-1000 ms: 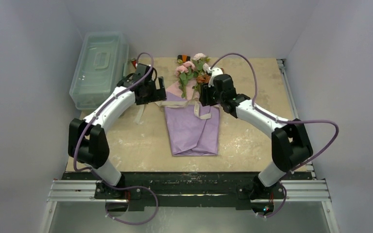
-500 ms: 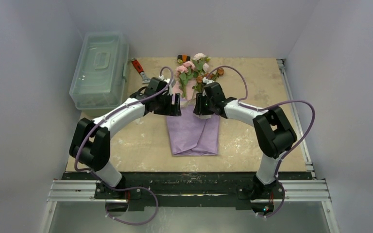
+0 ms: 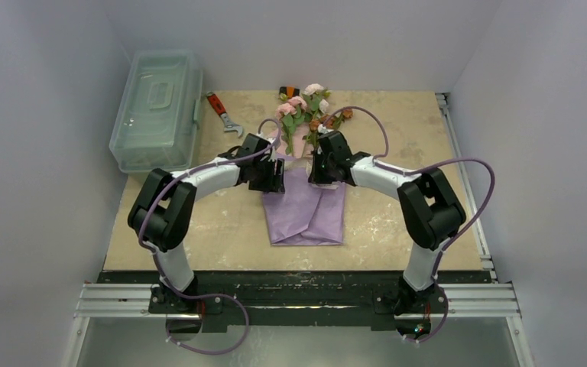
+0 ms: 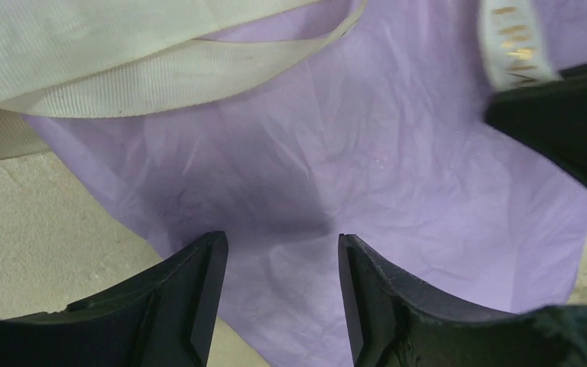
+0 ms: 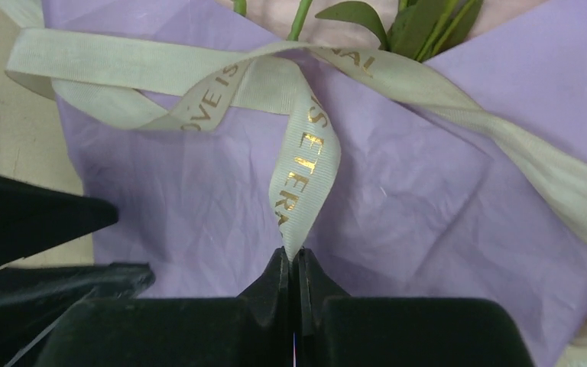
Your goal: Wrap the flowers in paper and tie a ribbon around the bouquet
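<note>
right wrist view: the right fingers (image 5: 294, 258) are pressed together on one tail of the ribbon (image 5: 306, 160), which rises from their tips to a loose crossing over the lilac paper (image 5: 413, 222), just below the stems of the flowers (image 5: 355, 11). the left fingers (image 4: 283, 245) stand spread and empty above the paper, with the other ribbon strand lying beyond their tips. to tie well, hold that pinch firm, let the left catch ribbon only, not paper, then draw both tails apart evenly, low over the desk (image 3: 222, 222).
</note>
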